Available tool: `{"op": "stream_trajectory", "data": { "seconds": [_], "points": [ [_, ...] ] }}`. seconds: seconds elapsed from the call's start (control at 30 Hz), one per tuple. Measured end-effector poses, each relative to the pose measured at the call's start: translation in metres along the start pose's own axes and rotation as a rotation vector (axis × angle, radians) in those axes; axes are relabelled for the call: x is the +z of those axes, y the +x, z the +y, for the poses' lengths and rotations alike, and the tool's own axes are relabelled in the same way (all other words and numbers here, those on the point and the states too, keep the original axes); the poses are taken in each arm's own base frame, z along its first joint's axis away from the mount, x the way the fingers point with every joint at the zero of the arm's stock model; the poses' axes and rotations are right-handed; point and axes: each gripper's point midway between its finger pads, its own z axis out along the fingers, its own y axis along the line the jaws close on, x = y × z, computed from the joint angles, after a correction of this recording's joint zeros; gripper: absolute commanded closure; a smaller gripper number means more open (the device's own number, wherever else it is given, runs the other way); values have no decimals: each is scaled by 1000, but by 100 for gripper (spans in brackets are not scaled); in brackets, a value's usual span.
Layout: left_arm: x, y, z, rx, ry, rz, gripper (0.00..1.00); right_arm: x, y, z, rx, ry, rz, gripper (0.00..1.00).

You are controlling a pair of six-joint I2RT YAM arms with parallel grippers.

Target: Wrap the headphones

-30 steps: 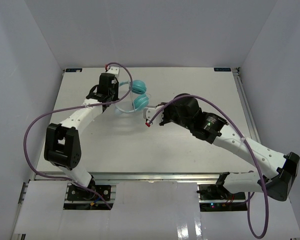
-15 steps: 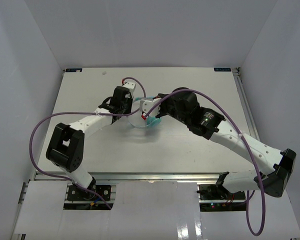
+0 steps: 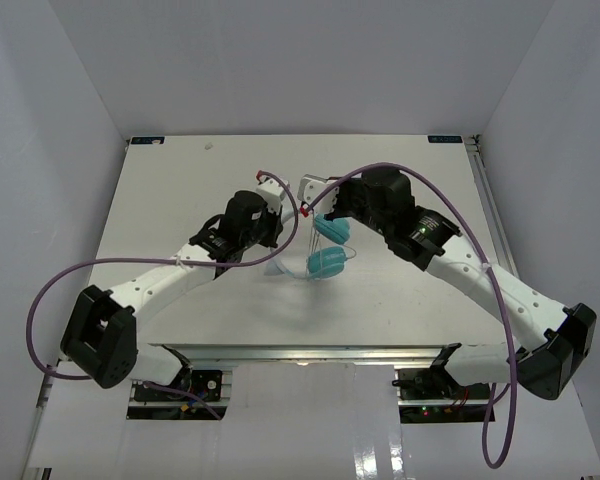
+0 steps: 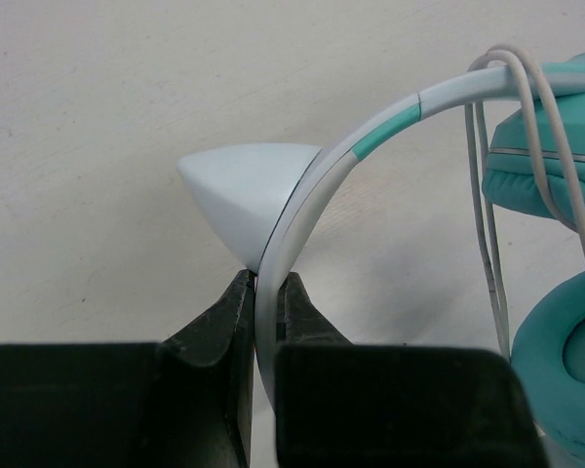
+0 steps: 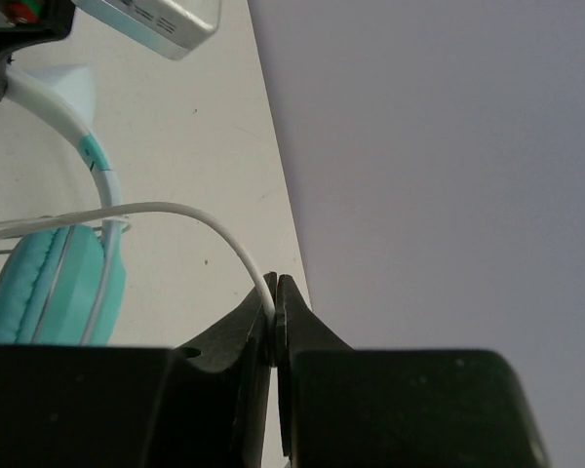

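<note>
Overhead and wrist views of two arms working on a white table [image 3: 180, 180] enclosed by pale walls [image 3: 310, 60]. The headphones [image 3: 325, 263] lie between the two wrists, around the middle of the table and slightly toward its far edge. They are carried by the arms rather than lying flat, and their shadow falls on the surface nearer the bases. The left arm [image 3: 170, 270] reaches in from the left, and the left gripper [image 4: 266, 304] is clenched on the thin pale headband [image 4: 317, 190], which rises from between the two black fingers [image 4: 229, 327] and curves up to the right. A teal band marks the headband partway along, and a pale triangular piece [image 4: 239, 185] stands on its outer side just above the grip. The two teal ear cups [image 4: 546, 161] sit to the right in the left wrist view, one above the other, with their padded faces showing. The right arm [image 3: 480, 280] comes in from the right, and the right gripper [image 5: 273, 310] is pinched tight on the thin white cord [image 5: 200, 216]. From the fingertips the cord arcs up and leftward to the headband near one ear cup, and several strands of it cross or hang over the headband there. A purple cable [image 3: 50, 290] trails along each arm
</note>
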Motion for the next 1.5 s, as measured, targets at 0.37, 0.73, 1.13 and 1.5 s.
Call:
{"op": "stream_trajectory", "data": {
  "seconds": [0.37,0.73,1.13,1.5],
  "points": [
    [-20,0,-58,52,144,-27,100,7,14,-12,87,25,-30,92],
    [-28,-3,-82,52,200,-46,100,34,69,0,219,-30,46,92],
    [-44,-20,-100,59,259,-100,100,40,90,28,379,-112,31,92],
    [-66,-55,-79,31,165,-214,100,44,112,68,693,-267,-31,92]
  ]
}}
